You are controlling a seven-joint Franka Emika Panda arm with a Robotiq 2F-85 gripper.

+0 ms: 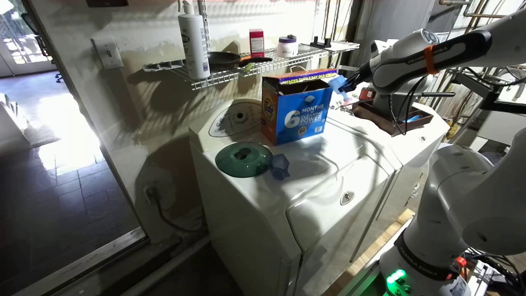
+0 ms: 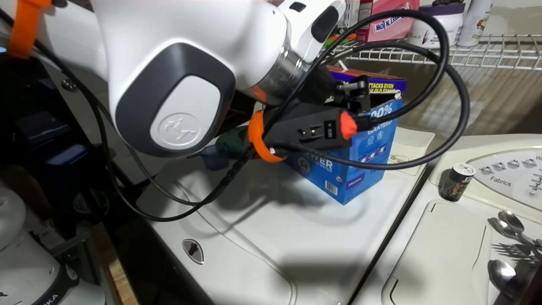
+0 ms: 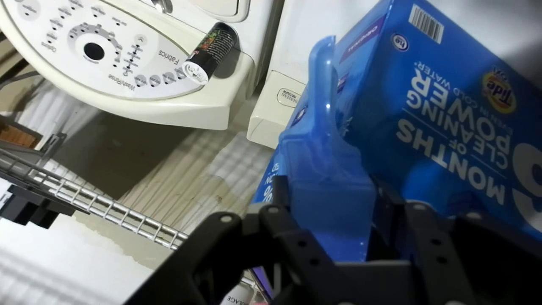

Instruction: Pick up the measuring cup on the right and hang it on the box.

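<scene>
1. The measuring cup (image 3: 324, 156) is in the pincer (image 3: 333, 195), which we see clenched on its bowl, just beside an upper corner of the box (image 1: 302, 117).
2. Its long axis runs straight out from the pincer, handle (image 3: 324, 80) foremost. In the wrist view the handle points the same way as the box's foot, so we read it as aimed downward.
3. The box stands upright with its top open. In an exterior view the cup is at the end of the rim nearest the arm (image 1: 419, 68); we cannot tell whether cup and box touch.
4. On that, we judge, the hanging turns: the wall must come between handle and bowl before we let go, or the cup may slip down outside.
5. Farther out, a second blue cup (image 1: 280, 165) sits just beside the green disc (image 1: 246, 166) on the white appliance (image 1: 312, 164); we take it as not the one meant.
</scene>
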